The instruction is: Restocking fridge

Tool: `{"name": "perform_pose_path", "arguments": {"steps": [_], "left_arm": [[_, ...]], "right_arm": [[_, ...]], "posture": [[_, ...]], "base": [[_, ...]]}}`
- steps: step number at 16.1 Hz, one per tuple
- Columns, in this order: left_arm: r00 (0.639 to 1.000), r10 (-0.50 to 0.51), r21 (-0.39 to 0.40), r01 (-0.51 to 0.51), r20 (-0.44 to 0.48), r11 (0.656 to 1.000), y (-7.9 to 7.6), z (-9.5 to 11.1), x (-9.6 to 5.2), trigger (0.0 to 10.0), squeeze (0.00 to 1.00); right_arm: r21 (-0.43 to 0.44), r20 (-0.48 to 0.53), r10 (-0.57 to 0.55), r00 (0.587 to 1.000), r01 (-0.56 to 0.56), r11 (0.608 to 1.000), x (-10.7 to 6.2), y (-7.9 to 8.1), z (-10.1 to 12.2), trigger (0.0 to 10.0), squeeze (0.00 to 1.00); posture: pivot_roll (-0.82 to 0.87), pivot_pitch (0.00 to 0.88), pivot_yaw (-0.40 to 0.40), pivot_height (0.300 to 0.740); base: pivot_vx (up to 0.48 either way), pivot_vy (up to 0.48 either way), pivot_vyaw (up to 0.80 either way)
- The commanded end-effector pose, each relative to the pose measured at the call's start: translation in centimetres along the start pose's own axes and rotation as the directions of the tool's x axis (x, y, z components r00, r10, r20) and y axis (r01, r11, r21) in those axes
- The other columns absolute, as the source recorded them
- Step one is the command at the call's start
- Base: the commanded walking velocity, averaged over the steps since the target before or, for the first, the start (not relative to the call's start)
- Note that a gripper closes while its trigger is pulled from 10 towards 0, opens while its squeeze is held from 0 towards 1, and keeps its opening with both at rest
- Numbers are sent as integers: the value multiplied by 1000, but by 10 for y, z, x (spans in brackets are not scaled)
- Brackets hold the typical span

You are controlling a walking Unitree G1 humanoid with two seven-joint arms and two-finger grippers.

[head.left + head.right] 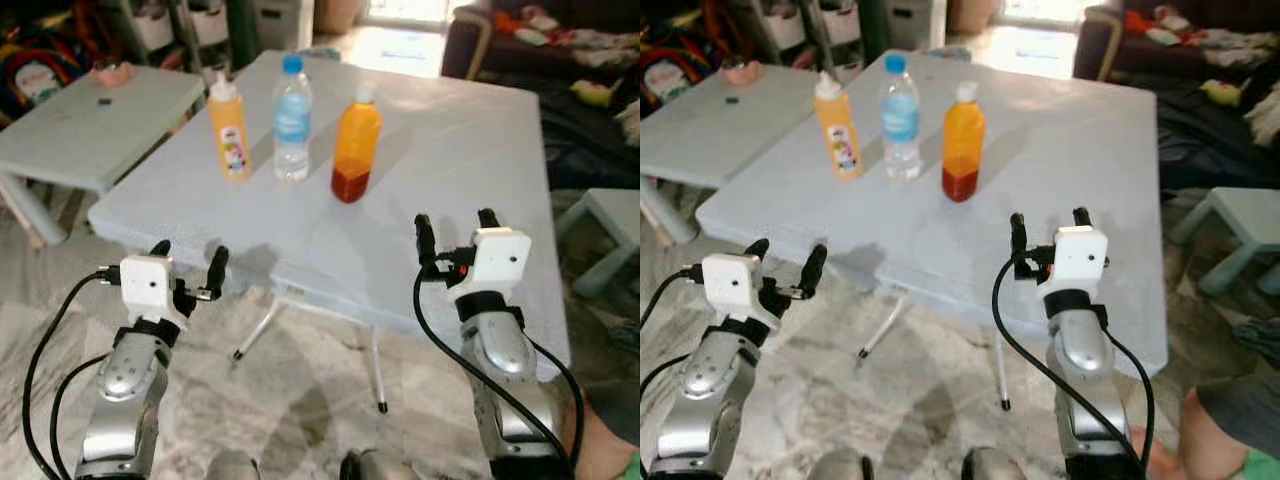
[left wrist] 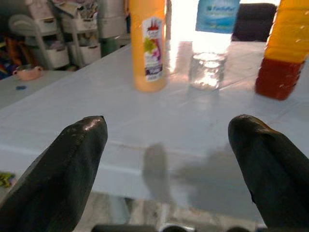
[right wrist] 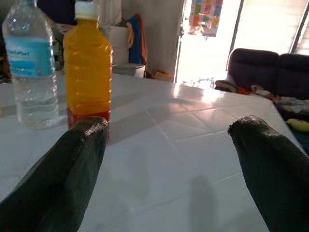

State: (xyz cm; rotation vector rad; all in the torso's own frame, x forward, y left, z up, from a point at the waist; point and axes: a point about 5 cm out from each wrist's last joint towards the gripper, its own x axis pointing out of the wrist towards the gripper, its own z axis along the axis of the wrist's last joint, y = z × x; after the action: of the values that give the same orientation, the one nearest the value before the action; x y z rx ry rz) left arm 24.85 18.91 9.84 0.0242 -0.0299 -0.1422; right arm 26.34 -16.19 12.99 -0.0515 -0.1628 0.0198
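Water bottle [image 1: 292,118] wears a blue label, unreadable; left end effector [image 1: 188,268] and right end effector [image 1: 457,233] both spread.

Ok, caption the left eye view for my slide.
Both open grippers, left gripper and right gripper, face three bottles on a pale table.

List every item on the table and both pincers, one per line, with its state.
yellow squeeze bottle: upright, capped, full.
water bottle: upright, blue cap on, clear contents.
orange juice bottle: upright, white cap on, darker red layer at the bottom.
left pincer: open, empty, at the table's near edge.
right pincer: open, empty, over the table's near part.
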Motion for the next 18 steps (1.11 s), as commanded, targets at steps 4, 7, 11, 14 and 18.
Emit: {"name": "perform_pose_path", "arguments": {"steps": [4,7,11,14,18], "left_arm": [[1000,-4,-1,4,-6,1000,-1,-2,1,10000,0],[1000,-22,-10,22,-6,1000,-3,-3,1,10000,0],[999,-33,-10,33,-5,999,-4,-3,1,10000,0],[999,-37,-6,37,-8,999,-5,-3,1,10000,0],[999,-36,2,36,-20,999,-3,-6,-1,10000,0]], "right_arm": [[0,-7,18,1000,-18,1000,0,2,-1,10000,0],[4,-9,29,1000,-29,1000,0,5,-2,10000,0],[10,-17,39,999,-39,999,-1,6,-4,10000,0],[12,-24,48,999,-47,999,-2,8,-6,10000,0],[15,-35,70,997,-69,997,-3,12,-9,10000,0]], "posture": [[63,23,-1,740],[64,22,-4,740],[65,20,-4,740],[68,20,-4,740],[71,22,-7,740]], "base": [[322,0,0],[332,0,0],[480,0,-341],[480,0,0],[324,0,0]]}}
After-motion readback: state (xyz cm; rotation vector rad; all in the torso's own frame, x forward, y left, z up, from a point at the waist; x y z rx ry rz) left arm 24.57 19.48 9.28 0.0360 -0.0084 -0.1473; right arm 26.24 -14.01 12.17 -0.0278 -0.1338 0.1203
